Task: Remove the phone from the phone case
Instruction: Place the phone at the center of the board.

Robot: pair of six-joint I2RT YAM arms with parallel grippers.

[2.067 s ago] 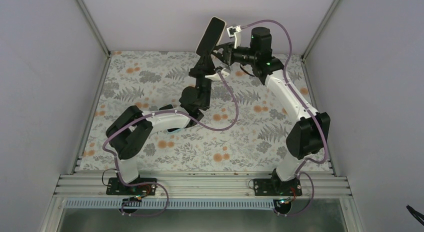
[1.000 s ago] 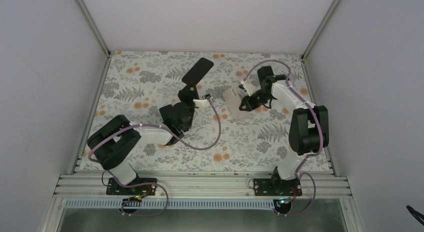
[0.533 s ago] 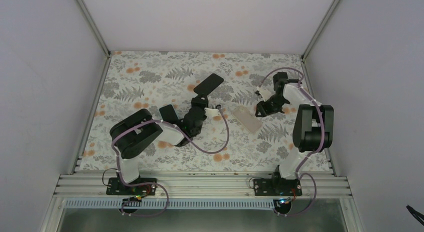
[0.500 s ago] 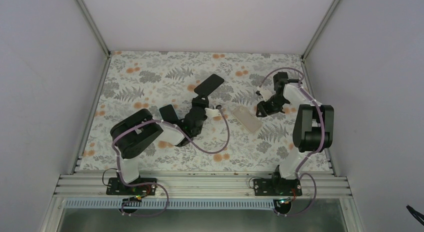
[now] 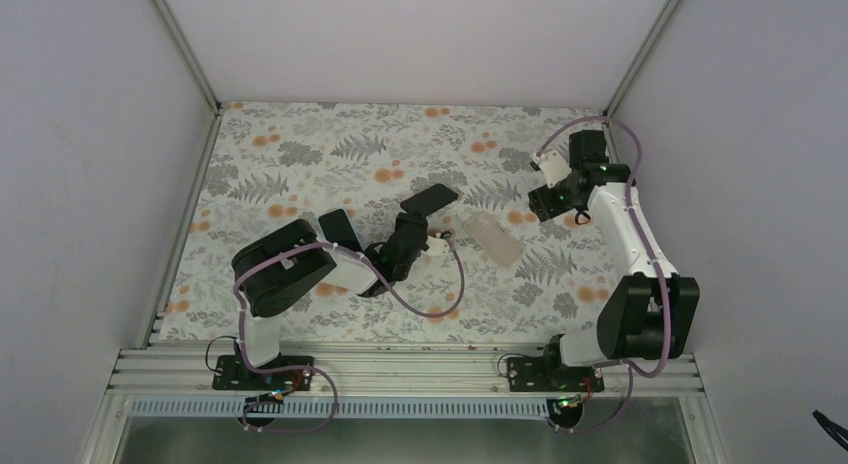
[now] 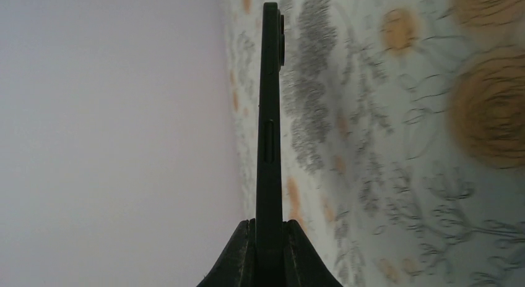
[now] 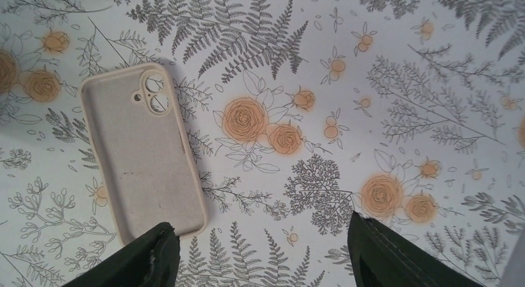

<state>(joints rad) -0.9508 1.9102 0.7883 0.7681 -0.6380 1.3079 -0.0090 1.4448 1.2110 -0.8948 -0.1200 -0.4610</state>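
Note:
The black phone (image 5: 432, 198) is clamped by my left gripper (image 5: 414, 219), low over the middle of the floral table. In the left wrist view the phone (image 6: 270, 138) stands edge-on, running straight out from between the shut fingers (image 6: 241, 256). The empty beige phone case (image 5: 493, 237) lies flat, inside up, just right of the phone. In the right wrist view the case (image 7: 142, 154) lies at the left, its camera cut-out at the far end. My right gripper (image 5: 543, 202) hangs open above and to the right of the case. Nothing is between its fingers (image 7: 148, 256).
The floral table cover (image 5: 300, 154) is bounded by grey walls at the left, back and right. A metal rail (image 5: 400, 369) runs along the near edge, where both arm bases are bolted. Purple cables loop along both arms.
My right gripper has opened wider and drawn back up and to the right, leaving the case flat on the table. The left arm has carried the phone lower and slightly right.

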